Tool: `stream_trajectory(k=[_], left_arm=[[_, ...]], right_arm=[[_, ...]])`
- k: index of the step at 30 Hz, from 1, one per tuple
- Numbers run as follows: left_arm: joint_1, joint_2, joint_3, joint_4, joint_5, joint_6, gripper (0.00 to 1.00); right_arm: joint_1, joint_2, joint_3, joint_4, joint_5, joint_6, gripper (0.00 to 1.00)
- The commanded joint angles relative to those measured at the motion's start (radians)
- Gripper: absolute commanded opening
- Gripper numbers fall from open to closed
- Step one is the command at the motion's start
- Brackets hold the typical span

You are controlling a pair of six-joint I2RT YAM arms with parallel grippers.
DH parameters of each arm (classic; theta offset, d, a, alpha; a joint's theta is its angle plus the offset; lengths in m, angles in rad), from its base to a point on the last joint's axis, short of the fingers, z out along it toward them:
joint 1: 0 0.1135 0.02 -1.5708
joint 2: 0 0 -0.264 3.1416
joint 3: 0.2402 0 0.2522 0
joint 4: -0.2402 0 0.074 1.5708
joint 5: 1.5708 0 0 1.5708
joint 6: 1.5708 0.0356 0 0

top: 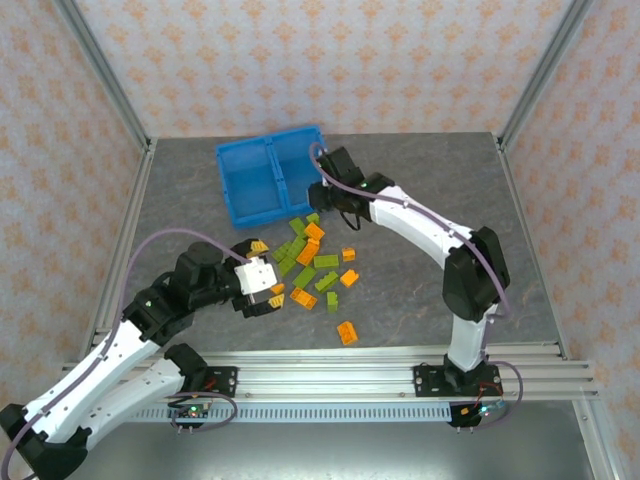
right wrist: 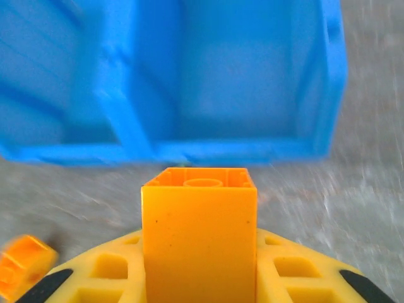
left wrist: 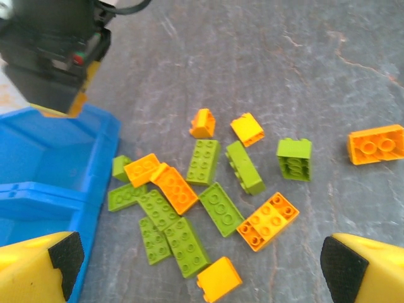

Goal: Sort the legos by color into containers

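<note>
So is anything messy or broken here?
Nothing looks broken. The small orange and green plastic bricks lie jumbled on the grey table, some tipped on their sides, beside the bright blue plastic bin, which sits crooked on it. The right gripper holds one orange brick.

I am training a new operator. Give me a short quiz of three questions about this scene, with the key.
1. True or false: the right gripper is shut on an orange brick.
2. The left gripper is: A) open above the loose bricks; B) shut on a green brick; C) shut on the bin wall.
3. Fill in: the blue bin has ___ compartments.
Key: 1 true; 2 A; 3 two.
</note>
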Motion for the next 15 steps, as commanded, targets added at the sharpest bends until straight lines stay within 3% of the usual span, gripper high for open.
stream_trajectory(k=[1,7,10,15], left_arm=[[-0.003,-0.030,-0.017,0.075,-0.084,-0.031,1.00],[-0.003,-0.075,-0.043,0.097,-0.120,-0.040,1.00],[-0.003,-0.077,-0.044,0.094,-0.129,-0.038,1.00],[-0.003,-0.065,-0.044,0.100,-0.108,-0.038,1.00]], right_arm=[[-0.010,0.111,0.166,-0.028,0.072,-0.017,0.32],[-0.043,0.450,0.630,-0.185,0.111,-0.004,0.32],[-0.079,0.626,0.890,-0.278,0.065,0.037,0.32],[-0.083,0.721,0.969,-0.244,-0.059,0.038,0.34]])
